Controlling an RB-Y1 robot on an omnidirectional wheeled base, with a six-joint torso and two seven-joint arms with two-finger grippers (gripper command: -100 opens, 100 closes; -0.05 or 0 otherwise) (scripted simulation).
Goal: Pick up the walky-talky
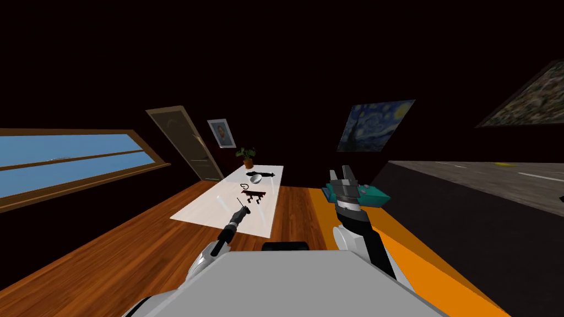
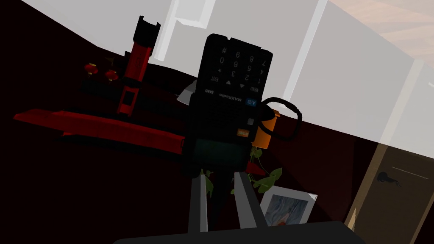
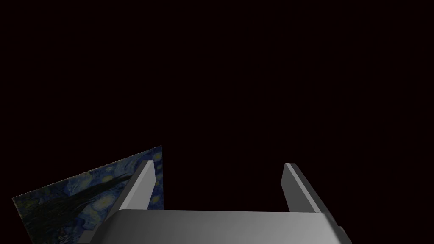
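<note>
The walky-talky is a black handset with a keypad that reads upside down from my left hand. Its narrow dark end runs down between the fingers of my left gripper, which is partly open around it. In the head view that gripper reaches over the near half of the white table, just short of a dark red toy. From the left wrist the same toy lies right behind the handset. My right gripper is raised to the right, off the table, and is open with nothing between its fingers.
Farther along the table lie a black cord loop, a grey oval thing and a potted plant. A brown door stands behind the table. A teal object sits by my right hand over an orange surface.
</note>
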